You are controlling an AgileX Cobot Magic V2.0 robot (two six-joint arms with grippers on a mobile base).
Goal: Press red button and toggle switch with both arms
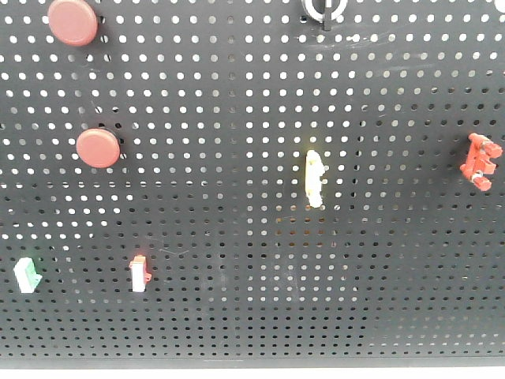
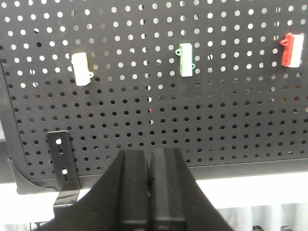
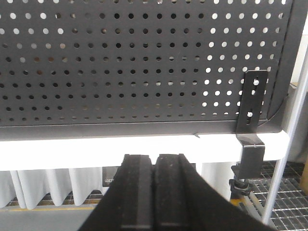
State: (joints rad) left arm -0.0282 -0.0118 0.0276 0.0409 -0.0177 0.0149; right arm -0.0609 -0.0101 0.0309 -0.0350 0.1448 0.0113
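**Two pincers, both clenched**

We log the left gripper (image 2: 150,166) before the pegboard's (image 2: 231,130) bottom-left corner and the right gripper (image 3: 155,168) before its bottom-right corner. Both are clenched on nothing, with open room ahead. The red button (image 1: 72,21) is at the top-left corner and the toggle switch (image 1: 480,162) at the right edge.

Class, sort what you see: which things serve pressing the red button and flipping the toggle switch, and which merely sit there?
Job: larger red button, red toggle switch, left gripper, right gripper.
Bystanders: smaller red button, yellow lever, green switch, red-and-white rocker.
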